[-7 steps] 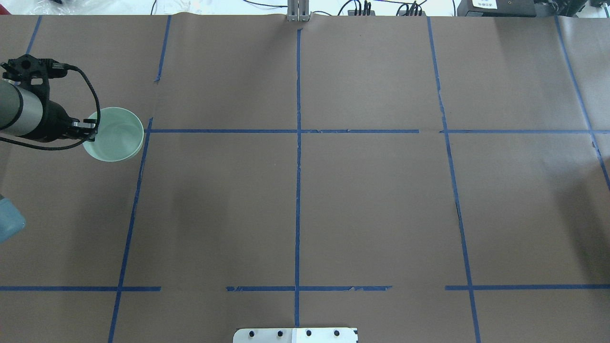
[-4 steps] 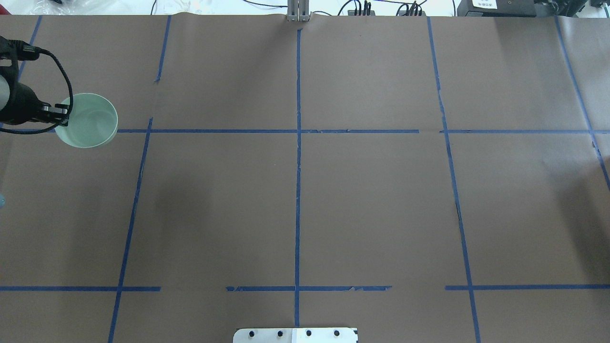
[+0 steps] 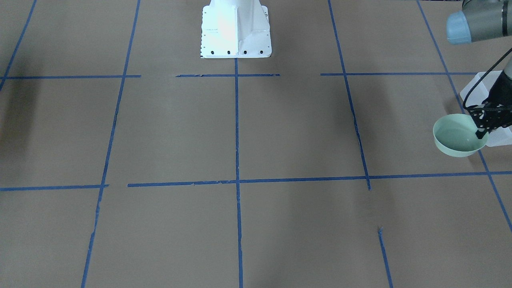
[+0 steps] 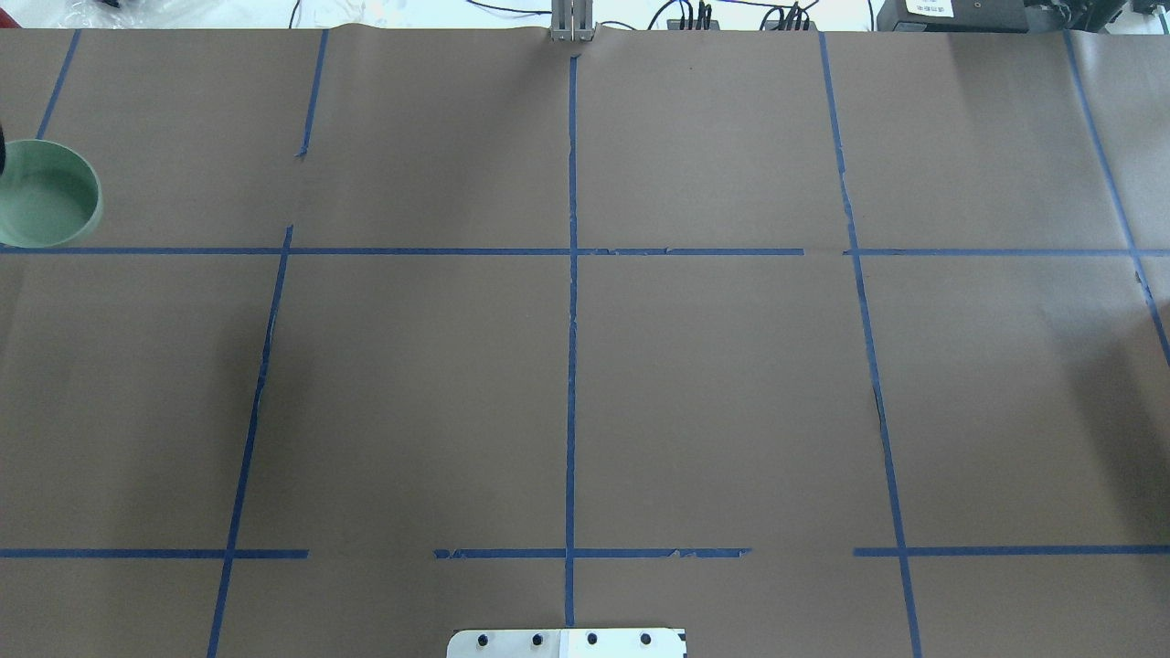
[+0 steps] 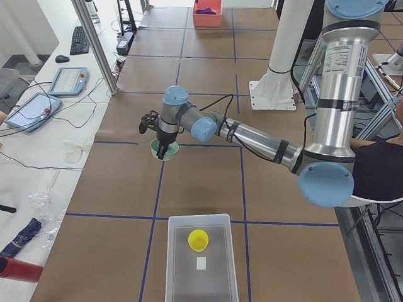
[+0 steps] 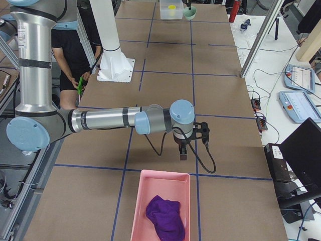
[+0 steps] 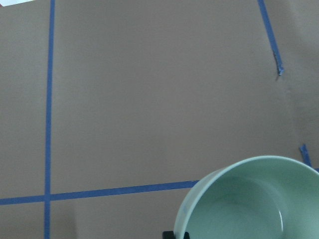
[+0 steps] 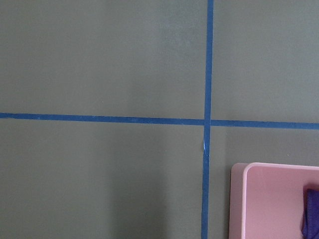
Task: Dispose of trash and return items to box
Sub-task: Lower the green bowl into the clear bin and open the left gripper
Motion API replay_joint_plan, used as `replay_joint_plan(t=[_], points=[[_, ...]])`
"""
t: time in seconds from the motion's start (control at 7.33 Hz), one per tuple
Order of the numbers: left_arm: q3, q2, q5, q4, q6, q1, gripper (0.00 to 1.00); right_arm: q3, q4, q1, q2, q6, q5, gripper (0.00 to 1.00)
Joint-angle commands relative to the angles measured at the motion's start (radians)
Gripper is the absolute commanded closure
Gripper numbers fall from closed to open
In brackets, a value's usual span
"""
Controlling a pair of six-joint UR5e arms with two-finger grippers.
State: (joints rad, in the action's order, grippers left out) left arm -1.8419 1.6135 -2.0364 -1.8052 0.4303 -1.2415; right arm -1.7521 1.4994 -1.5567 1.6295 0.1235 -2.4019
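My left gripper (image 3: 482, 129) is shut on the rim of a pale green bowl (image 3: 456, 140) and holds it above the table, beside the frosted-white box (image 3: 502, 138). In the overhead view only the bowl (image 4: 41, 196) shows, at the left edge. In the exterior left view the bowl (image 5: 165, 151) hangs short of the box (image 5: 171, 264), which holds a yellow cup (image 5: 198, 239). The left wrist view shows the bowl (image 7: 249, 199) from above. My right gripper (image 6: 183, 153) hangs over the table near a pink tray (image 6: 138, 211). I cannot tell whether it is open or shut.
The pink tray holds a purple cloth (image 6: 164, 217); the tray's corner also shows in the right wrist view (image 8: 274, 199). The white robot base (image 3: 236, 28) stands at the table's near-robot edge. Blue tape lines cross the brown table.
My left arm has carried the bowl to the left and a little farther from the robot. The arm has almost left the overhead view; only the bowl remains at its edge.
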Motion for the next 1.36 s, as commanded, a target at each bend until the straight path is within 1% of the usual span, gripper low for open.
replay_joint_plan(t=[0.0, 0.27, 0.41, 0.68, 0.82, 1.09, 1.23], points=[[0.055, -0.067, -0.014, 0.02, -0.272, -0.172, 1.0, -0.001, -0.008, -0.002, 0.001, 0.004, 0.003, 0.0], [0.183, -0.072, -0.01, 0.018, -0.622, -0.335, 1.0, -0.006, -0.01, 0.0, 0.009, 0.007, -0.003, 0.0], [0.255, -0.07, -0.01, 0.012, -0.716, -0.393, 1.0, -0.007, -0.011, -0.002, 0.009, 0.008, -0.008, 0.0], [0.349, -0.085, -0.008, 0.003, -0.851, -0.414, 1.0, -0.009, -0.011, 0.0, 0.006, 0.011, -0.008, 0.0], [0.387, -0.09, -0.008, -0.018, -0.867, -0.414, 1.0, -0.009, -0.011, 0.0, 0.003, 0.013, -0.009, 0.0], [0.414, -0.122, -0.007, -0.028, -0.909, -0.414, 1.0, -0.009, -0.011, 0.0, 0.001, 0.013, -0.009, 0.0], [0.42, -0.145, 0.002, -0.061, -0.909, -0.415, 1.0, -0.009, -0.011, 0.0, 0.001, 0.015, -0.009, 0.0]])
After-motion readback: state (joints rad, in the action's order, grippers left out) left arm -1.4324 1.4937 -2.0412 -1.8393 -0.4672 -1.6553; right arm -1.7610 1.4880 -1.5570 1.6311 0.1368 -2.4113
